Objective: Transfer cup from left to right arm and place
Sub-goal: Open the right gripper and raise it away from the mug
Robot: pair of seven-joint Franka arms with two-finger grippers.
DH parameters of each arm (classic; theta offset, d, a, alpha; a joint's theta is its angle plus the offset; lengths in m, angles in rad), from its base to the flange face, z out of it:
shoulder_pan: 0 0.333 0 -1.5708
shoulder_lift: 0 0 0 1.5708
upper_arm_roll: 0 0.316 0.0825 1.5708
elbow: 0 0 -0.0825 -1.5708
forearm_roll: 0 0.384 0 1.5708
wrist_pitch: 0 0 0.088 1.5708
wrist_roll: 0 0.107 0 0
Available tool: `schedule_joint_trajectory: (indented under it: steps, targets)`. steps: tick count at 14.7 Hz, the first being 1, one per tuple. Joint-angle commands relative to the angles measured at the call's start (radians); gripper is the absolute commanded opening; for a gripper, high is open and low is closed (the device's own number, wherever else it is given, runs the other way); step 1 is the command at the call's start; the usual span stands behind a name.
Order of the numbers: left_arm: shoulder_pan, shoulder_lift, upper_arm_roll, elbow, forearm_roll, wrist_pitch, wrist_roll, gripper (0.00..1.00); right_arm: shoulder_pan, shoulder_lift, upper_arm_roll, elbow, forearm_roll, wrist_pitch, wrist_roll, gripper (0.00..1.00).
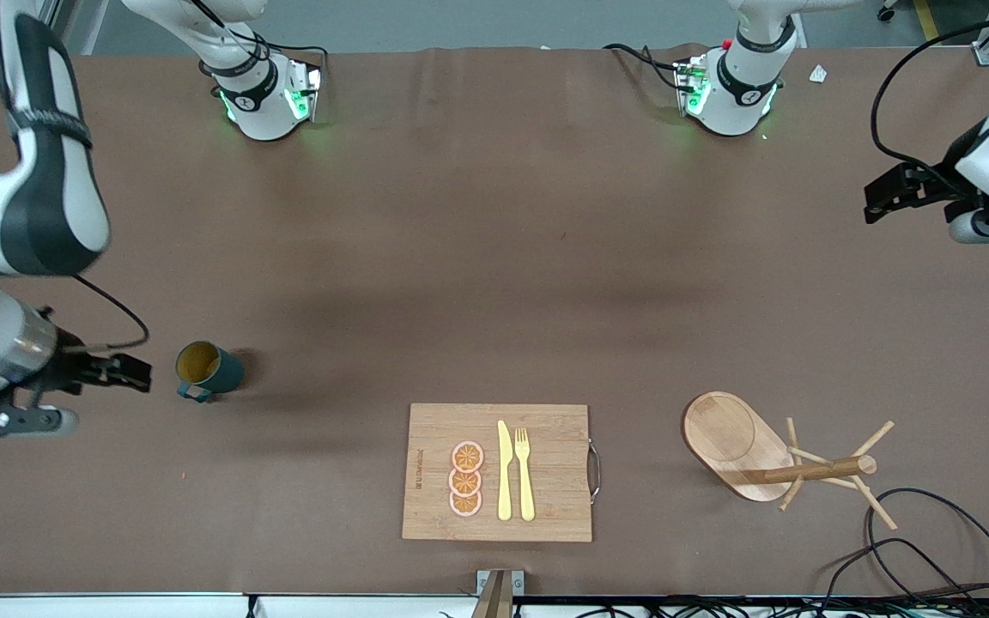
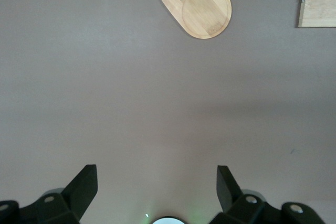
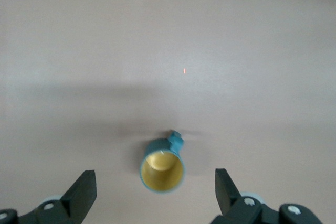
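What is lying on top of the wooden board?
On the wooden board lie three orange slices in a row, a yellow knife and a yellow fork. Whatever is under them or under the board is covered.

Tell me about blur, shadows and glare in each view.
Front view: even light, soft arm shadows on the table, right arm smeared. Right wrist view: cup slightly soft, white glare strip along one edge. Left wrist view: sharp, faint shadow band.

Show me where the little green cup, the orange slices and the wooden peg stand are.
cup (image 1: 207,370): front view, on its teal outer wall.
orange slices (image 1: 466,479): front view, on the middle slice.
wooden peg stand (image 1: 731,433): front view, on its oval base.
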Motion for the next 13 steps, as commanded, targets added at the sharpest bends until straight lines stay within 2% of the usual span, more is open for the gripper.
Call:
schedule_joint_trajectory:
  steps: [1, 3, 5, 10, 11, 13]
  targets:
    - [0.007, -0.027, -0.004, -0.012, -0.016, -0.018, 0.014, 1.0, -0.023, -0.11, 0.019, -0.044, 0.0, -0.074, -0.06, 1.0]
    - [0.007, -0.023, -0.003, -0.003, -0.007, -0.018, 0.017, 1.0, -0.024, -0.167, 0.019, -0.05, 0.015, -0.121, -0.061, 1.0]
    - [0.007, -0.024, -0.003, -0.003, -0.007, -0.018, 0.019, 1.0, -0.046, -0.225, 0.013, -0.079, 0.076, -0.14, -0.066, 1.0]
    - [0.005, -0.024, -0.004, -0.002, -0.003, -0.032, 0.031, 1.0, -0.032, -0.287, 0.008, -0.093, 0.076, -0.161, -0.058, 1.0]
    - [0.005, -0.024, -0.004, 0.008, -0.003, -0.032, 0.031, 1.0, -0.014, -0.301, -0.011, -0.093, 0.076, -0.166, -0.051, 1.0]
    - [0.004, -0.021, -0.004, 0.017, -0.003, -0.033, 0.042, 1.0, 0.052, -0.325, -0.095, -0.119, 0.079, -0.16, -0.049, 1.0]
